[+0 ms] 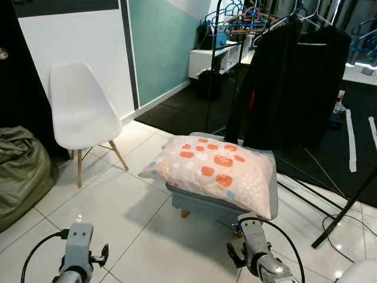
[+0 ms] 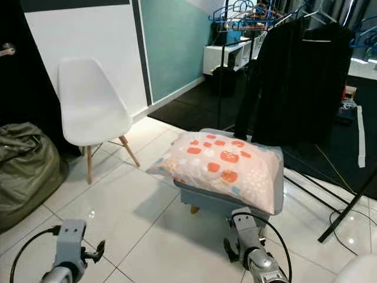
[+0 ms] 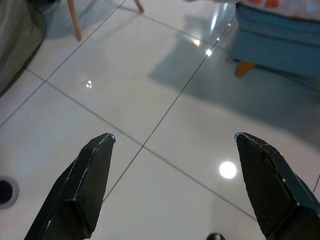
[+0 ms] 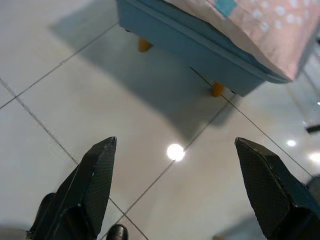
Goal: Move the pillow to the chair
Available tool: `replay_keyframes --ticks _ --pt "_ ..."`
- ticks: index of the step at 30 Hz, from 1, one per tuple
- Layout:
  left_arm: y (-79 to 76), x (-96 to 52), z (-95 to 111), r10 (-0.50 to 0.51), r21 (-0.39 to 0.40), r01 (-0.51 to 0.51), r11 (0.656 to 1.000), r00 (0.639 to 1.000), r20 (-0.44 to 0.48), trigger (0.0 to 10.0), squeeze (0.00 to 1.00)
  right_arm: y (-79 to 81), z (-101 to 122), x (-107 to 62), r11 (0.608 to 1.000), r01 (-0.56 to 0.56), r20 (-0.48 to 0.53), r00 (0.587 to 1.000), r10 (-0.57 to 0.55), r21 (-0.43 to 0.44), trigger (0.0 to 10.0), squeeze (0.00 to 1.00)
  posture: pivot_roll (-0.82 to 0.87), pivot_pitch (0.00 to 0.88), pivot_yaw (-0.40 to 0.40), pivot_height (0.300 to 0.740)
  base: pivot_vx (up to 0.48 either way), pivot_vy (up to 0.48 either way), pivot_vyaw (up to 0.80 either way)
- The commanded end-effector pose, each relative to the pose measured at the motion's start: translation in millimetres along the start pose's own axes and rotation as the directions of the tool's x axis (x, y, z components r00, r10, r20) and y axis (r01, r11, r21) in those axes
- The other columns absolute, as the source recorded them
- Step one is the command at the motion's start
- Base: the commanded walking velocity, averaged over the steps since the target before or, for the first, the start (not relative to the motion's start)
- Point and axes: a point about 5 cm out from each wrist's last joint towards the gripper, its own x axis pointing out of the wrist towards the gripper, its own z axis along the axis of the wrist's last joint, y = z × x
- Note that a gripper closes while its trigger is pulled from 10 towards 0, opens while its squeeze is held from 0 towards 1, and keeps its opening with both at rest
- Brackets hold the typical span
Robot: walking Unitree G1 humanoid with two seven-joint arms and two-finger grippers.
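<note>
Right wrist view, right hand (image 4: 175, 187) spread, empty

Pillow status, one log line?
pillow on blue footstool | white chair vacant | left claw open | right claw open, above floor

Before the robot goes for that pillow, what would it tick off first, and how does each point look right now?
1. Pillow lies free on the blue footstool: ok.
2. White chair seat bare, ready to receive: ok.
3. Left gripper open, holding nothing: ok.
4. Right gripper open, holding nothing: ok.
5. Grippers near the pillow: not ok, both over floor tiles.
6. Pillow's weight: cannot tell.
</note>
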Motion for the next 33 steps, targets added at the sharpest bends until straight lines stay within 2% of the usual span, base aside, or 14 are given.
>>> replay_keyframes --ticks 1,8,16,18,33 --pt "-6.4 2.7 5 -0.004 -0.028 0.005 1.0 1.0 0.023 10.0 0.0 -3.8 0 0.3 1.0 0.018 -0.016 1.0 -0.018 -0.018 10.0 0.0 -0.19 0.0 -0.053 0.74 0.0 0.0 0.0" --pt "-3.2 4.3 8 0.01 -0.088 -0.007 0.996 0.999 0.041 10.0 0.0 -4.1 5 1.5 0.998 0.019 -0.012 1.0 -0.02 -0.068 10.0 0.0 -0.18 0.0 -0.048 0.74 0.0 0.0 0.0" --pt "-0.1 2.6 7 0.004 -0.064 -0.002 0.998 0.999 0.041 10.0 0.0 -1.1 2 1.1 0.999 0.049 0.0 0.999 -0.049 -0.005 10.0 0.0 -0.18 0.0 -0.036 0.74 0.0 0.0 0.0" --pt "2.2 0.8 6 0.01 -0.063 -0.007 0.998 0.999 0.046 10.0 0.0 0.2 2 0.4 0.998 0.051 0.024 0.998 -0.052 0.042 10.0 0.0 -0.18 0.0 -0.038 0.74 0.0 0.0 0.0" --pt "1.3 4.3 13 -0.017 -0.041 0.02 0.999 0.998 0.063 10.0 0.0 0.7 10 2.0 0.998 0.054 0.057 0.997 -0.057 0.041 10.0 0.0 -0.22 0.0 -0.009 0.74 0.0 0.0 0.0"
